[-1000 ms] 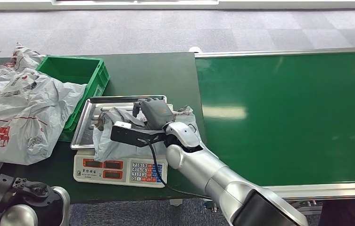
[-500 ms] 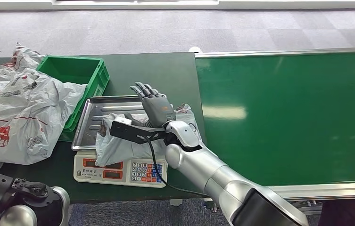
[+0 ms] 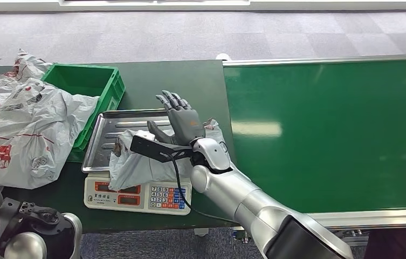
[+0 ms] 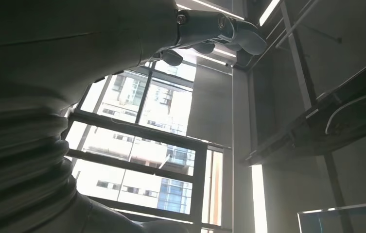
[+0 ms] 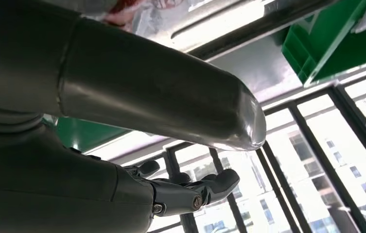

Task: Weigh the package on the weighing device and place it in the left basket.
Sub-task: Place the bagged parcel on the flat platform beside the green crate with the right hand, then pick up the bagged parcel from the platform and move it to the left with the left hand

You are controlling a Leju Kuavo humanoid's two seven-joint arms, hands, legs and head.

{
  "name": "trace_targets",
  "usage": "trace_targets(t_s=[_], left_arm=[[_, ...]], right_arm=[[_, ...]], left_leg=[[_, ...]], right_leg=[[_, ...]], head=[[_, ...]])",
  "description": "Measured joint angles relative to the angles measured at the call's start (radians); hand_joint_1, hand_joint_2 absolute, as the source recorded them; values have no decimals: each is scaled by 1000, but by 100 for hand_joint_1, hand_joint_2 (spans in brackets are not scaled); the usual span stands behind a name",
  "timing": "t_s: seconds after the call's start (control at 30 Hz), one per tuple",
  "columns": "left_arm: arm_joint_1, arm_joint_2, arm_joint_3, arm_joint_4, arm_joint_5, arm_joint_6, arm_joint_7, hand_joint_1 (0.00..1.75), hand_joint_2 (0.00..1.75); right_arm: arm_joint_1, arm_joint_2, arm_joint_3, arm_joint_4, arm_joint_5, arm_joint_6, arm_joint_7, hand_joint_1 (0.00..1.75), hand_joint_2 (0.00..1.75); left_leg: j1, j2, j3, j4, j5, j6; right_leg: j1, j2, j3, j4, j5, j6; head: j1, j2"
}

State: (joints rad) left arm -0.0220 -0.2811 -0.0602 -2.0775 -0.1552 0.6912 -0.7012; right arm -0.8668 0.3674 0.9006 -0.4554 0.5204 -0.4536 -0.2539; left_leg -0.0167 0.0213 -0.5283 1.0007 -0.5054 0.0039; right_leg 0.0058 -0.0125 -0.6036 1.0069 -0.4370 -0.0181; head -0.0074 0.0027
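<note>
The right hand (image 3: 181, 121) is above the scale (image 3: 136, 162), with its fingers (image 3: 171, 100) spread apart and stretched out, and it holds nothing. The palm faces down toward the steel tray (image 3: 111, 129) of the scale, and the hand does not touch the package (image 3: 141, 162). In the right wrist view the thick thumb (image 5: 171, 97) and the darker fingers (image 5: 205, 189) are also apart, with nothing between them.

The package is a grey plastic mailing bag, wrinkled. It lies on the steel tray, on the side nearer to the robot, and one edge hangs a little over the display and the keypad (image 3: 165, 197) of the scale. The scale stands on the dark green worktop (image 3: 179, 81).

The green basket (image 3: 90, 86) stands on the worktop to the left of the scale, just beside the tray. A heap of grey and white plastic bags (image 3: 22, 124) with red print lies against the basket and partly over its left rim. To the right of the worktop is a green conveyor belt (image 3: 324, 129).

The left hand (image 4: 210, 29) is seen in the left wrist view, raised against a ceiling and windows; its fingers seem stretched out, but I cannot tell this for sure.
</note>
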Motion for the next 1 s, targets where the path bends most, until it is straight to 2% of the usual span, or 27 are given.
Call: trace_targets(t_s=[0.07,0.13,0.2,0.27,0.33,0.4,0.5,0.63,0.9,1.0], left_arm=[[-1,0,0,4,-4,0,0,0,175],[-1,0,0,11,-14,0,0,0,175],[-3,0,-1,25,-28,0,0,0,175],[-8,1,-6,58,-38,0,0,0,175],[-13,4,-18,111,-37,0,0,0,175],[-18,9,-30,168,-29,0,0,0,175],[-27,22,-44,244,-20,0,2,0,175],[-39,30,-57,302,-19,0,3,0,175],[-50,37,-71,356,-18,-11,4,0,175],[-60,50,-76,430,-52,-94,44,0,175]], right_arm=[[0,0,-3,0,15,-80,-3,0,0],[12,0,-23,-22,103,-170,12,0,0],[62,-1,-100,-132,334,-227,13,0,0],[140,-1,-235,-332,620,-246,-45,0,0],[200,-1,-380,-560,779,-250,-127,0,87],[242,-1,-495,-789,742,-253,-195,0,175],[299,0,-603,-1072,584,-255,-263,0,175],[346,0,-673,-1290,550,-250,-285,0,175],[387,0,-715,-1460,528,-247,-301,0,175],[416,0,-731,-1525,450,-246,-360,0,175]], left_leg=[[0,0,0,0,0,0],[0,0,0,0,0,0],[0,0,0,0,0,0],[0,-3,-1,0,0,0],[0,-9,-2,1,0,0],[-1,-13,-2,1,0,0],[-2,-9,-1,1,-1,2],[-3,-3,0,1,-2,3],[-2,-3,1,1,-2,3],[-2,-3,1,1,-2,3]], right_leg=[[0,0,0,0,0,0],[0,0,0,0,0,0],[0,0,0,0,0,0],[0,-3,-1,0,0,0],[2,-9,0,0,-1,0],[3,-12,1,0,-2,0],[1,-10,2,-1,-2,1],[-2,-4,2,-1,-1,2],[-2,-3,2,-1,-1,2],[-1,-4,2,-1,-1,2]], head=[[0,0],[0,0],[0,0],[0,0],[0,0],[0,0],[0,0],[0,0],[0,0],[0,0]])
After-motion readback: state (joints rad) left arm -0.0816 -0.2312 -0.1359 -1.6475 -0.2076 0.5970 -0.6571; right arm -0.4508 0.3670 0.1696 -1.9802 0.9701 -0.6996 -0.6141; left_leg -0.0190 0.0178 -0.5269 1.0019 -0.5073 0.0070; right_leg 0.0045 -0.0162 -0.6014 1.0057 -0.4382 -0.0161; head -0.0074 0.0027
